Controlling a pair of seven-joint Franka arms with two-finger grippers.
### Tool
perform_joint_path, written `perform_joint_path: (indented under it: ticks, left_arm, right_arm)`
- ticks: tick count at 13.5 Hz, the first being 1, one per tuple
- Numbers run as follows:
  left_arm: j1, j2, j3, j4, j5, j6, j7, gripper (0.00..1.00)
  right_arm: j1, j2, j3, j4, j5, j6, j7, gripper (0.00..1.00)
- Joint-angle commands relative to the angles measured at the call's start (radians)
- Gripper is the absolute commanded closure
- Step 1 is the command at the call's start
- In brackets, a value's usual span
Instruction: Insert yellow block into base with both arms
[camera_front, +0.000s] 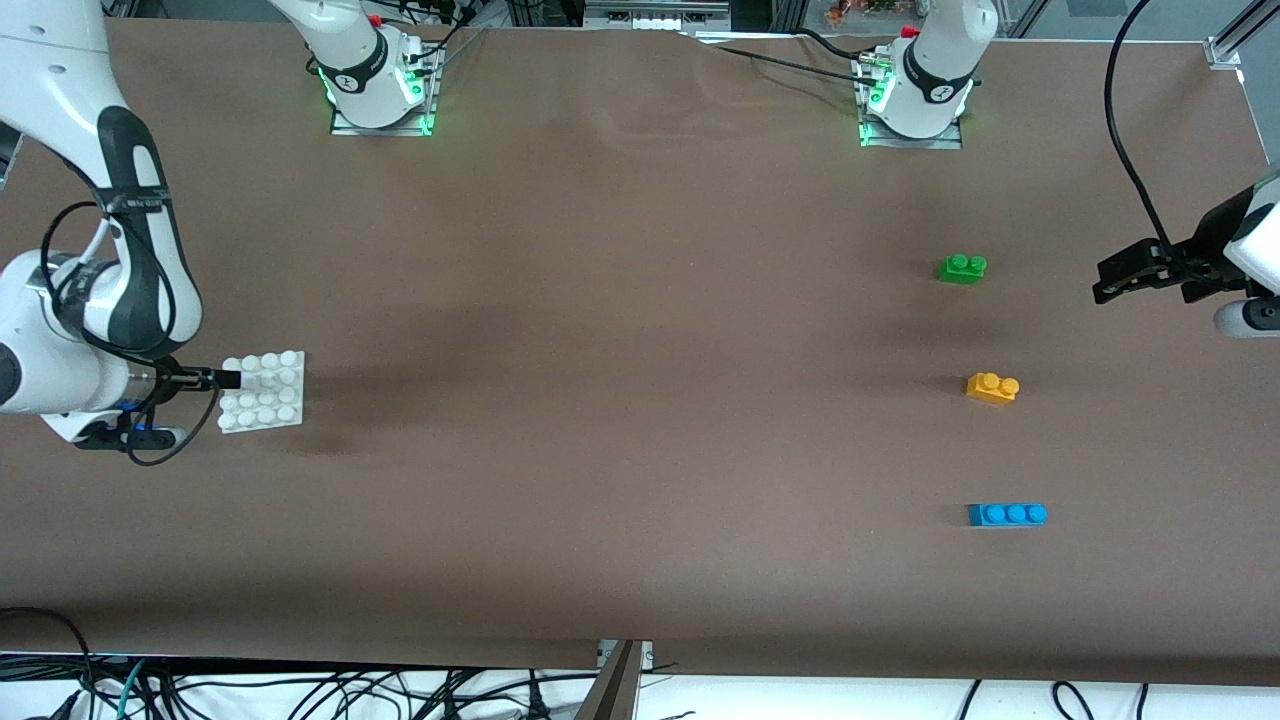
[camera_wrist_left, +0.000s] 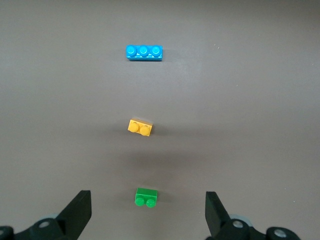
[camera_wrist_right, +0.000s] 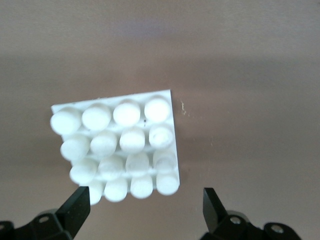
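My left gripper hangs with its fingers spread wide over the left arm's end of the table, holding nothing, and my right gripper sits just at the edge of the base at the right arm's end, fingers also wide apart in its wrist view and not gripping anything. The yellow block lies on the brown table between the green brick and the blue brick, with the green one farther from the front camera and the blue one nearer. My worry is picking wrongly: in the left wrist view the green brick sits between my fingertips, so a straight descent would take it instead of the yellow block. The block also lies slightly skewed, so a grasp that is not squared to it could twist or push it away. On the right, closing low could shove the light base along the cloth rather than pinch it. I can read no brand or writing on the bricks or base; the marks on the arm bases are probably logos, but too small to tell.
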Motion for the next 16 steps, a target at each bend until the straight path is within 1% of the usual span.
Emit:
perform_joint_path:
  ticks: [1,5,16]
  left_arm:
    - [0.002,-0.006,0.001,0.011,0.007,-0.013,0.001,0.0]
    - [0.031,-0.006,0.011,0.011,-0.052,-0.013,-0.011,0.0]
    - [0.03,-0.006,0.002,0.011,-0.041,-0.012,-0.029,0.0]
  right_arm:
    - [-0.005,0.008,0.001,-0.037,-0.008,0.079,-0.023,0.0]
    - [-0.004,0.024,0.004,-0.042,0.022,0.096,-0.008,0.0]
    - [0.001,0.06,0.01,-0.043,0.044,0.101,-0.009,0.0]
